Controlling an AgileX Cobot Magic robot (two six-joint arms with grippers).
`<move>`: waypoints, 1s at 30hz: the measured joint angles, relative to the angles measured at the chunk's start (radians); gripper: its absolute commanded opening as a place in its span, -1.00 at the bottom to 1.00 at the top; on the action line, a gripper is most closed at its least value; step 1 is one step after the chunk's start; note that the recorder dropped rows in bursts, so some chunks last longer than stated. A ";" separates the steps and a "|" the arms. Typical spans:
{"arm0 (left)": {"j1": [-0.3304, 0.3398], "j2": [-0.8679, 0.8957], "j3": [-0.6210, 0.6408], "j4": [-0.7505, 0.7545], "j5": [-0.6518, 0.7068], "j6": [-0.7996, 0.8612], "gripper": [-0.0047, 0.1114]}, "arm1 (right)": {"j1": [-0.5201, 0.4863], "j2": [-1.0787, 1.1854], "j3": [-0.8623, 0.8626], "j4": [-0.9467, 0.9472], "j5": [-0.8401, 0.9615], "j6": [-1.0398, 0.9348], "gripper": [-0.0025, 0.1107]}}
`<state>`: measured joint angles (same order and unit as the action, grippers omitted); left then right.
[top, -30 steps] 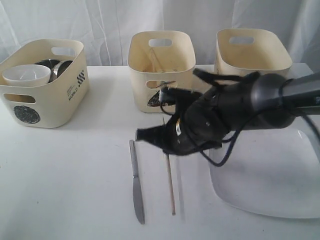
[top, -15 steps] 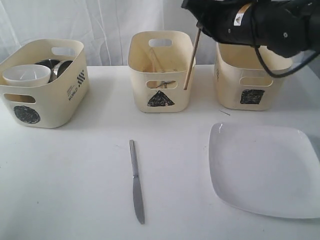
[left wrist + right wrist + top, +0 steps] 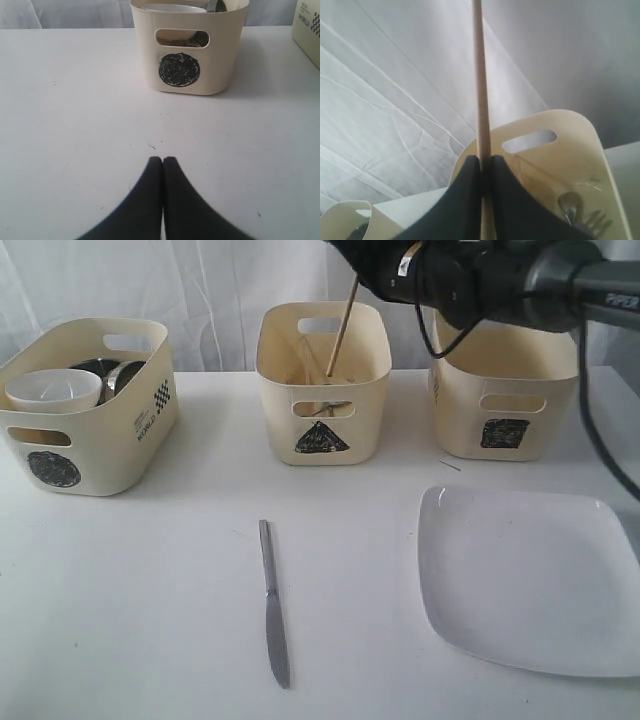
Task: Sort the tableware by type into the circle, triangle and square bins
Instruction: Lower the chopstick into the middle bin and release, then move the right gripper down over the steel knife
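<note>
Above the triangle bin (image 3: 350, 425), your right gripper (image 3: 358, 272) is clamped almost fully closed on a single wooden chopstick (image 3: 340, 330), pinching it partway along. The stick hangs below the fingertips at a slant, with its lower tip inside the bin's mouth. Lower it a little more before you let go, so the tip settles among the cutlery rather than glancing off the rim; the right wrist view shows a fork (image 3: 592, 220) and a spoon (image 3: 567, 202) lying in there. Part the jaws gently, then lift straight up. Your left gripper (image 3: 162, 161) sits closed and empty over the table (image 3: 75, 100), facing the circle bin (image 3: 190, 75). The knife (image 3: 272, 605) and square plate (image 3: 530, 580) are not yet sorted.
</note>
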<state>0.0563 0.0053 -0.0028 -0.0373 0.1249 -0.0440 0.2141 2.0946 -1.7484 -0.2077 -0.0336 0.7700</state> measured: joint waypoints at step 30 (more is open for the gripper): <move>0.000 0.000 0.000 0.000 0.000 0.000 -0.92 | 0.147 0.051 -0.119 0.063 0.654 -0.439 -0.41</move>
<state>0.0563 0.0053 -0.0028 -0.0373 0.1249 -0.0440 0.3609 2.1461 -1.8670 -0.1444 0.6206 0.3309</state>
